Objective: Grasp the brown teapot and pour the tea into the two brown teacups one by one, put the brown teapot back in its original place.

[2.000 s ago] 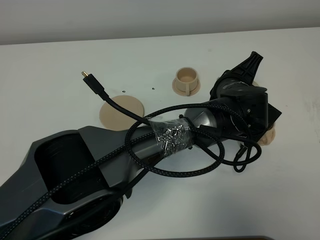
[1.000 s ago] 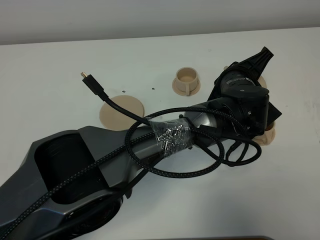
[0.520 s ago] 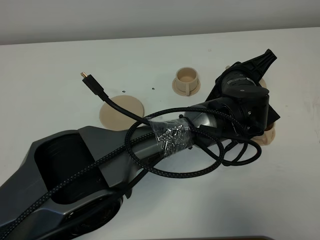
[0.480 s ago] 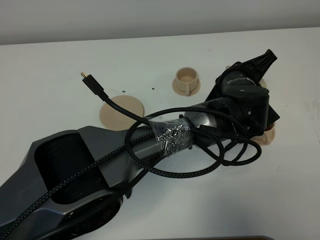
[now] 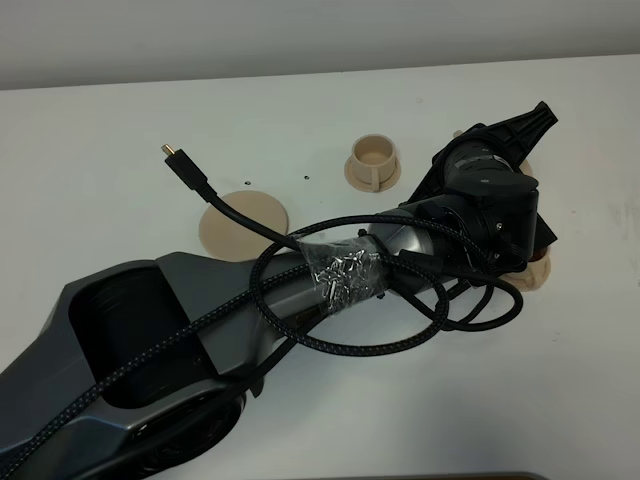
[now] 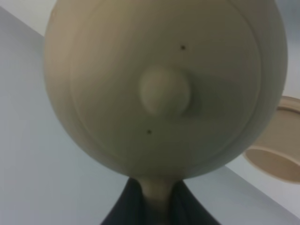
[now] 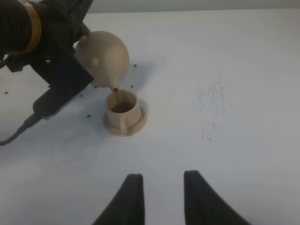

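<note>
My left gripper is shut on the loop handle of the brown teapot, whose knobbed lid fills the left wrist view. In the right wrist view the teapot is tilted with its spout over a brown teacup, and dark tea runs into it. In the high view the left gripper hides most of the teapot and of this teacup. The other teacup stands on its saucer further left. My right gripper hangs open over bare table, with nothing between its fingers.
A flat tan saucer lies left of the middle, with nothing on it. A black cable with a gold plug loops over it and along the left arm. Small dark specks dot the white table.
Over the two seconds the left wrist has swung a little further to the far right with the teapot. In the last half second it has hardly moved.
</note>
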You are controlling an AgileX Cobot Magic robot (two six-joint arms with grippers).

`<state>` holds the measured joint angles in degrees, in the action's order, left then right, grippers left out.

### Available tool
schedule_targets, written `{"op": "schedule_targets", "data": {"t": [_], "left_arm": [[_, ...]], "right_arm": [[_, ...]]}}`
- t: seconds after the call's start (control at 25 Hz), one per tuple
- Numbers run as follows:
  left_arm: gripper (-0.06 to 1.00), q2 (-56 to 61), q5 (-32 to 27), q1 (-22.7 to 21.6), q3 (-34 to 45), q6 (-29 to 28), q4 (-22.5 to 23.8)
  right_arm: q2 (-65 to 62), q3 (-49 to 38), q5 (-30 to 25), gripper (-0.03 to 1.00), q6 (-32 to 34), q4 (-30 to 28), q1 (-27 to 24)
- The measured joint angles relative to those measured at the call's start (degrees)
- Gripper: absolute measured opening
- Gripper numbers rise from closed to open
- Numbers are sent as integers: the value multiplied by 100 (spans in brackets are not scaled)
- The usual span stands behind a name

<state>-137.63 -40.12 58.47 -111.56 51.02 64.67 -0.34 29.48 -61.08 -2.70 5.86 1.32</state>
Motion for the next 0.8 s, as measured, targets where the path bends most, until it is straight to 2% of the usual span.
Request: {"op": "schedule_targets", "data": {"t": [0.6, 0.8], "left_arm": [[13, 0, 71, 0, 0, 18, 14], [13, 0, 93, 0, 0, 21, 187]], "right_arm": [[0, 0, 0, 20, 0, 0, 0], [0, 0, 0, 20, 0, 0, 0]]}}
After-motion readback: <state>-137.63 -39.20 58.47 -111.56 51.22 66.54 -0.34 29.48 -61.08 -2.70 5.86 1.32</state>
